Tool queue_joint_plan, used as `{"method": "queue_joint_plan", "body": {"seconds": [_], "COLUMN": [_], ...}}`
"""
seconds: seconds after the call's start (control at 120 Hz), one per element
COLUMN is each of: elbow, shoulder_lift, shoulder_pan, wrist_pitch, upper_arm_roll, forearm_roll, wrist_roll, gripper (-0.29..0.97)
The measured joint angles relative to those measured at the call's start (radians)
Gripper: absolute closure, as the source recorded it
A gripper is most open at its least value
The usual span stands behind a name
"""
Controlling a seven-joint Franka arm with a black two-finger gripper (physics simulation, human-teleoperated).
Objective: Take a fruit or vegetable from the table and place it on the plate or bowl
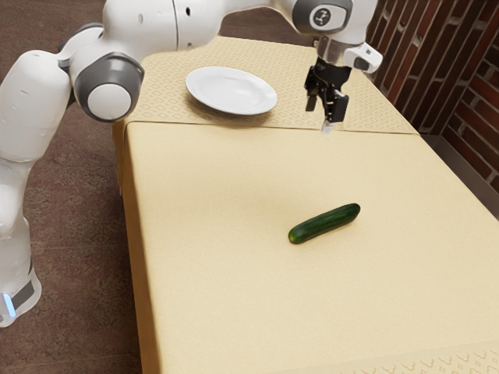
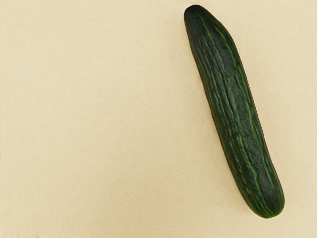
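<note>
The cucumber [image 1: 324, 223] lies flat on the bare tabletop [image 1: 234, 257], out in the open with nothing touching it. In the exterior view its long axis runs slantwise, the end toward that view's right lying a little farther back. The wrist view shows the cucumber [image 2: 233, 111] whole: dark green, ribbed along its length, rounded at both ends. Farther back, on a patterned mat [image 1: 164, 86], stands the white plate [image 1: 231, 89], empty and well apart from the cucumber. The tool [image 1: 328, 117] hangs in the air beyond the cucumber, over the mat's edge and toward the exterior view's right of the plate. It has hold of nothing, and I cannot tell from this angle how far open it is. By my reading the task is at its first step, the approach, with no pick-up yet made. The next move calls for bringing the tool over the cucumber's middle, turning it to close across the narrow width, not along the length, and then lowering. The arm's [image 1: 109, 78] base and the tabletop's near edge are cut off, and the cucumber's underside is hidden.
</note>
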Motion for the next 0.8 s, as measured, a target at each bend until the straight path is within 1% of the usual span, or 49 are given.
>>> {"method": "queue_joint_plan", "body": {"seconds": [0.358, 0.45, 0.8], "elbow": [0.000, -0.002, -0.054], "shoulder_lift": [-0.011, -0.012, 0.043], "shoulder_pan": [0.001, 0.002, -0.002], "wrist_pitch": [0.004, 0.015, 0.088], "upper_arm_roll": [0.010, 0.025, 0.021], "forearm_roll": [-0.015, -0.021, -0.049], "wrist_roll": [-0.001, -0.006, -0.024], "gripper": [0.00, 0.00, 0.00]}}
